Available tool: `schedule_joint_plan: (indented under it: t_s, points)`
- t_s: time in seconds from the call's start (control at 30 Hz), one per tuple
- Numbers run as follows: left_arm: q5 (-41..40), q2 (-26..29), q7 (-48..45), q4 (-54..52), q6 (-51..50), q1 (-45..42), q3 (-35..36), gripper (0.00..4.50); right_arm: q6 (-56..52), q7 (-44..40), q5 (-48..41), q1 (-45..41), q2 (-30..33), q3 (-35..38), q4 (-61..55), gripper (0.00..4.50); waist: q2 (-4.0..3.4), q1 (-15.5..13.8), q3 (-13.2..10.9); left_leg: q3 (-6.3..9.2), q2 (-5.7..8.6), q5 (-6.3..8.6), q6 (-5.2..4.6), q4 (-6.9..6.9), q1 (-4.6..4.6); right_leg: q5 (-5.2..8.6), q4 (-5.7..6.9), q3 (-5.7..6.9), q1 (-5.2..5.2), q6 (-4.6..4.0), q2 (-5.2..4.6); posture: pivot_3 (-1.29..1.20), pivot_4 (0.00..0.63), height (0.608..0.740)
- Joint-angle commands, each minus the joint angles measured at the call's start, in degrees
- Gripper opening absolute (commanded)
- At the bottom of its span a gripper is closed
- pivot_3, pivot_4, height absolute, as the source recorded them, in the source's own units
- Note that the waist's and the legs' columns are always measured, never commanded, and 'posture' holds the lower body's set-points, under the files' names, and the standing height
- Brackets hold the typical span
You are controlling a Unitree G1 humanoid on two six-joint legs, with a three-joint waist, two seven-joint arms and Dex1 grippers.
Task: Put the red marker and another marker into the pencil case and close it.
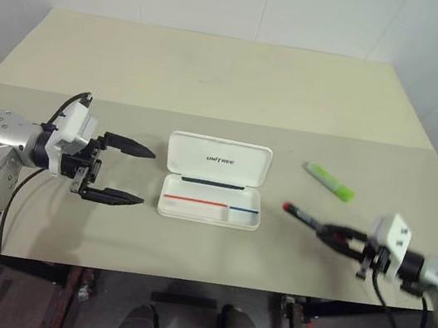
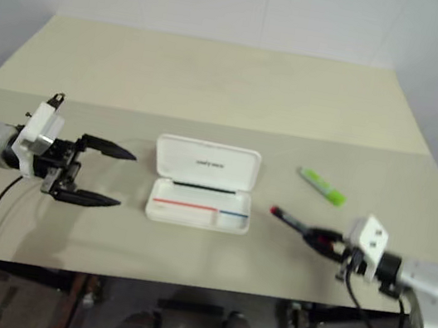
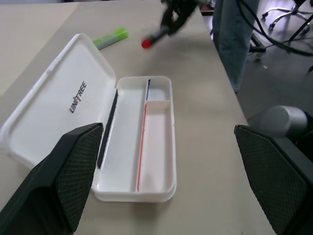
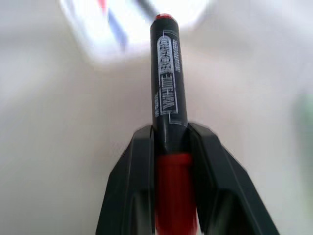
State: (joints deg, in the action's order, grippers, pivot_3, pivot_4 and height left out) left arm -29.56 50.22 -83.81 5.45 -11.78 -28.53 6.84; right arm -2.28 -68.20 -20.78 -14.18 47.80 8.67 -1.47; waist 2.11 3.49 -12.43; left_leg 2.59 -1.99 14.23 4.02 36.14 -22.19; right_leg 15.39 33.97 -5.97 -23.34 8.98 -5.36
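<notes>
Open case point(image 1: 214, 180) mid-table point(image 1: 216, 79), highlighter point(image 1: 329, 182) beyond. Right gripper point(image 1: 330, 231) clamps red marker point(image 1: 301, 216), small end toward case; left gripper point(image 1: 121, 171) spread, empty.

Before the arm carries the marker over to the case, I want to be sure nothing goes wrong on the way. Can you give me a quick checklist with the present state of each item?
1. Right gripper shut on the red marker: ok, the fingers clamp it where the red cap meets the black body.
2. Pencil case open: ok, the lid lies back flat on the table.
3. Room in the tray for the marker: ok, no pen lies in it.
4. Path from marker to case free: ok, bare table between them.
5. Left gripper out of the way: ok, open, beside the case, not touching it.
6. Green highlighter within reach for later: cannot tell; it lies on the table past the right gripper.
</notes>
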Motion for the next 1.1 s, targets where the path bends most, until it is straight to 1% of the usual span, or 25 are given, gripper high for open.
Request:
schedule_joint_plan:
  t_s: [0.03,0.17,0.23,0.37,0.53,0.67,0.87,1.07,1.1]
  points:
    - [0.19,0.04,0.86,0.12,1.68,0.58,1.87,4.5,-3.07,-1.32,-0.81,-7.27,-1.98,-6.04,-4.41,0.6,0.0,-0.14,0.0,0.02,-0.01,0.0,0.0,-0.03,0.0,-0.04,0.02,0.01,-0.02,0.08,0.02,0.0,0.15,0.74]
    - [0.42,-0.5,2.87,0.06,1.97,1.56,2.45,4.5,-2.46,-2.97,1.88,-14.43,-7.27,-14.0,-2.09,0.6,0.01,-0.35,0.0,0.04,-0.01,0.06,0.07,-0.1,-0.08,-0.17,0.06,0.02,-0.09,0.33,0.0,0.0,0.15,0.74]
    - [0.39,-0.88,3.95,-0.19,1.99,1.89,2.79,4.5,0.08,-3.99,4.28,-16.92,-9.42,-17.27,0.92,0.6,0.0,-0.5,0.0,0.04,0.0,0.11,0.06,-0.08,-0.18,-0.35,0.05,0.03,-0.15,0.75,-0.01,0.0,0.15,0.74]
    - [0.19,-1.44,6.07,-1.41,1.56,2.91,3.27,4.5,3.89,-5.09,7.46,-21.83,-14.84,-21.97,8.61,0.6,0.0,-0.38,0.0,0.04,0.01,0.16,0.05,-0.1,-0.23,-0.34,-0.02,0.04,-0.17,0.77,-0.01,0.0,0.15,0.74]
    - [-0.26,-2.21,8.43,-3.75,0.8,4.47,3.53,4.5,9.13,-4.69,11.26,-26.9,-19.99,-24.4,18.58,0.6,-0.01,-0.15,-0.01,0.04,0.01,0.16,0.05,-0.11,-0.2,-0.33,0.08,0.05,-0.21,0.77,0.0,0.0,0.15,0.74]
    - [-0.69,-2.82,10.1,-5.88,-0.1,5.52,3.6,4.5,12.8,-3.66,13.87,-30.21,-23.06,-24.71,26.13,0.6,-0.02,-0.06,-0.01,0.04,0.0,0.15,0.06,-0.1,-0.17,-0.33,0.17,0.05,-0.22,0.76,0.0,0.0,0.15,0.74]
    - [-0.81,-3.67,11.41,-7.38,-0.68,5.79,3.15,4.5,16.47,-4.2,16.16,-32.19,-24.5,-24.68,31.69,0.6,-0.02,0.01,-0.01,0.04,0.0,0.14,0.08,-0.11,-0.12,-0.32,0.23,0.05,-0.22,0.74,0.0,0.0,0.15,0.74]
    - [-0.76,-4.52,11.92,-7.62,-0.94,5.09,2.75,4.5,17.57,-4.31,16.31,-32.91,-25.38,-24.08,32.31,2.79,-0.02,0.01,-0.01,0.04,0.0,0.14,0.08,-0.11,-0.12,-0.32,0.24,0.05,-0.21,0.74,0.01,0.0,0.15,0.74]
    - [-0.78,-4.58,11.95,-7.65,-0.99,5.03,2.7,4.5,17.59,-4.2,16.21,-33.02,-25.55,-23.92,32.09,3.11,-0.02,0.09,-0.01,0.04,0.0,0.14,0.08,-0.1,-0.12,-0.32,0.24,0.05,-0.21,0.74,0.01,0.0,0.15,0.74]
